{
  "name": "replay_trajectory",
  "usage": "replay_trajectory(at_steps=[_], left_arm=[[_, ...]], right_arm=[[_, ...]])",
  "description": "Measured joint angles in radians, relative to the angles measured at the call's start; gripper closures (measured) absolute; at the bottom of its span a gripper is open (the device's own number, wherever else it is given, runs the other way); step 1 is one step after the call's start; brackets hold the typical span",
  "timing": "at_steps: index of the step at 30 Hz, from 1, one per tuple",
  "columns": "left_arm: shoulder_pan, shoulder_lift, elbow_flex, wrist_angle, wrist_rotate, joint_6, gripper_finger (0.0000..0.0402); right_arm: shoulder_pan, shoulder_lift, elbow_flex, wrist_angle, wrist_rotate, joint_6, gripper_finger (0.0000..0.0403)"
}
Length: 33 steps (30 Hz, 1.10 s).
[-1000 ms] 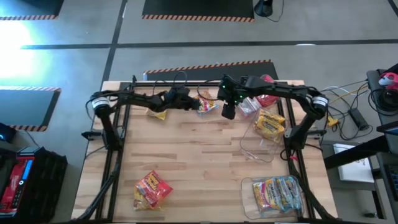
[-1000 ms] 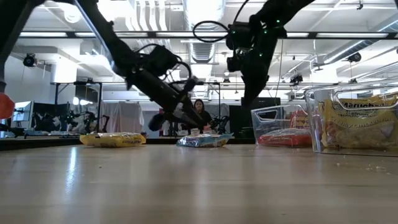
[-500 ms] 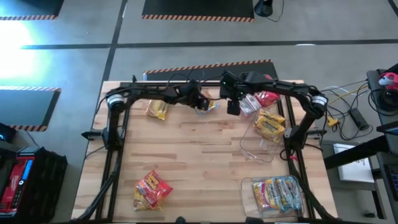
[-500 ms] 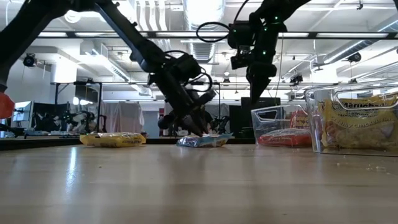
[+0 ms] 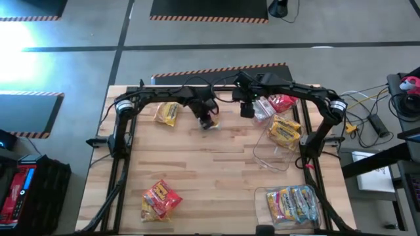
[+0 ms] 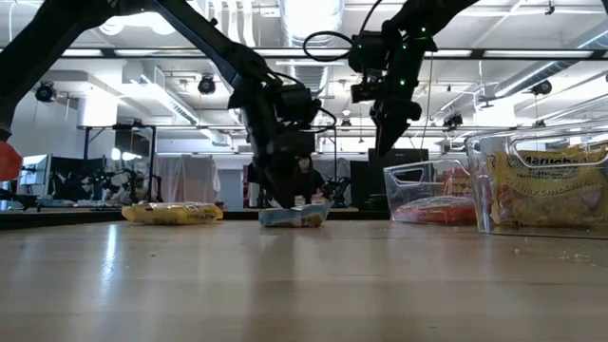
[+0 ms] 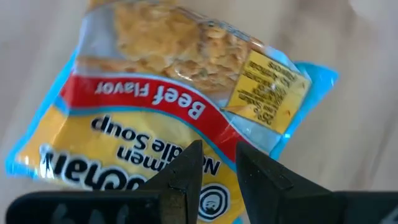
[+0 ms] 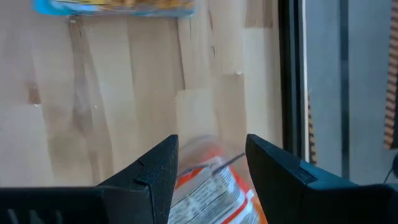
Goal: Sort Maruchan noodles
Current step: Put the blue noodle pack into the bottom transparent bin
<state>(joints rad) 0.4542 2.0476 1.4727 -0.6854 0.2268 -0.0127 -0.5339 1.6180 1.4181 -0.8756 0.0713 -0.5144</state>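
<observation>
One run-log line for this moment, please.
left gripper: nearly shut over blue noodle packet on table | right gripper: open, raised, holding nothing

left gripper [image 5: 209, 122] on packet [image 6: 294, 216], far-centre | tub [image 5: 279, 141] to its right

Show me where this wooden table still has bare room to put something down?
The widest bare stretch of the wooden table lies mid-table, between the red noodle packet and the clear plastic tubs. The far edge is crowded: both grippers, left and right, work there.
</observation>
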Motion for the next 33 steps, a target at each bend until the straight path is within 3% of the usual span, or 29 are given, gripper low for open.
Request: replay_trajectory(at_steps=[6, 11, 14, 19, 23, 33], left_arm=[[-0.01, -0.005, -0.007, -0.151, 0.176, 0.388, 0.0321], [-0.022, -0.027, 0.043, -0.137, 0.228, 0.445, 0.0321], [-0.022, -0.053, 0.087, -0.129, 0.228, 0.444, 0.0321], [-0.021, -0.115, 0.071, -0.111, 0.216, 0.296, 0.0321], [-0.035, -0.151, -0.029, -0.043, 0.124, 0.13, 0.0321], [-0.135, -0.168, -0.214, 0.252, -0.064, -0.484, 0.0321]], right_arm=[[0.0, 0.001, 0.0, 0.022, -0.001, -0.052, 0.0227], [0.0, 0.001, 0.0, 0.022, -0.004, -0.041, 0.0227], [-0.001, 0.001, 0.0, 0.025, -0.064, -0.013, 0.0227], [-0.002, 0.001, -0.015, 0.072, -0.291, 0.027, 0.0227], [-0.002, 0.001, -0.058, 0.178, -0.442, 0.03, 0.0227], [-0.002, 0.003, -0.177, 0.454, -0.498, -0.06, 0.0227]])
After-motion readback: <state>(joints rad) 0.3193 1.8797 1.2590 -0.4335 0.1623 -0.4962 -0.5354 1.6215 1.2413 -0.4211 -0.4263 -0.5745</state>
